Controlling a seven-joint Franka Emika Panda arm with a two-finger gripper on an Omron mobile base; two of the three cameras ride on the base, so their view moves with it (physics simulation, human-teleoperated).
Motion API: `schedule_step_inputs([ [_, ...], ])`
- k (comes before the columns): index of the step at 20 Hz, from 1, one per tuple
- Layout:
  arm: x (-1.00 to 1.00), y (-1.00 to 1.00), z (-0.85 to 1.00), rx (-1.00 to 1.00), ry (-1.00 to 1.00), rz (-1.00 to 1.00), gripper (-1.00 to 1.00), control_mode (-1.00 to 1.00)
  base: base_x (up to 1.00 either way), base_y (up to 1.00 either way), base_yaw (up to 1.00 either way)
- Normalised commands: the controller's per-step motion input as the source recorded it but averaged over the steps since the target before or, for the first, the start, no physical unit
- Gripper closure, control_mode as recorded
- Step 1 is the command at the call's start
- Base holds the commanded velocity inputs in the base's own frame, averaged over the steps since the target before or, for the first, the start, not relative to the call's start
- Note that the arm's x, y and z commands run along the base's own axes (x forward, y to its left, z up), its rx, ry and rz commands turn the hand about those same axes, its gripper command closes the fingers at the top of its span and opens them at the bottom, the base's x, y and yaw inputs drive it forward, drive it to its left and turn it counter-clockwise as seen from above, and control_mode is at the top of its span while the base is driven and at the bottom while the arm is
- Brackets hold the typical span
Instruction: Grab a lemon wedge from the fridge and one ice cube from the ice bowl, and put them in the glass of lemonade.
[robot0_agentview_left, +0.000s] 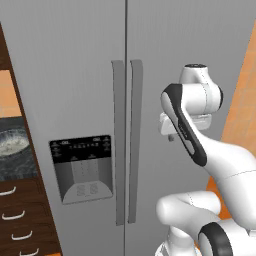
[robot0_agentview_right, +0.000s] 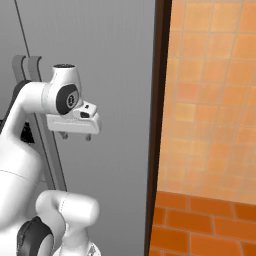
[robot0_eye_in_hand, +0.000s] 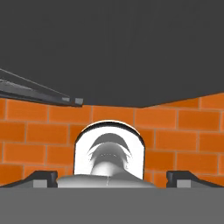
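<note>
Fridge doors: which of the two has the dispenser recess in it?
The left door has it: the black-panelled dispenser recess sits low in it. The right door is plain grey, with the open gripper in front of it.

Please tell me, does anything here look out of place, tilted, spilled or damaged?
Nothing stands out. The fridge has both doors shut and its handles straight. The open pincer hangs empty in front of the right door, and the ice bowl sits level on the counter.
</note>
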Motion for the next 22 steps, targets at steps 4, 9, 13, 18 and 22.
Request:
schedule_step_inputs([
  [4,0.00,0.00,0.00,0.00,0.00,0.00,-1.00,1.00,-0.04,0.01,0.00],
  [9,0.00,0.00,0.00,0.00,0.00,0.00,-1.00,1.00,-0.14,0.53,0.00],
  [13,0.00,0.00,0.00,0.00,0.00,0.00,-1.00,1.00,-0.09,0.71,0.02],
  [18,0.00,0.00,0.00,0.00,0.00,0.00,-1.00,1.00,-0.21,0.44,0.06],
  [22,0.00,0.00,0.00,0.00,0.00,0.00,-1.00,1.00,-0.38,0.00,0.00],
])
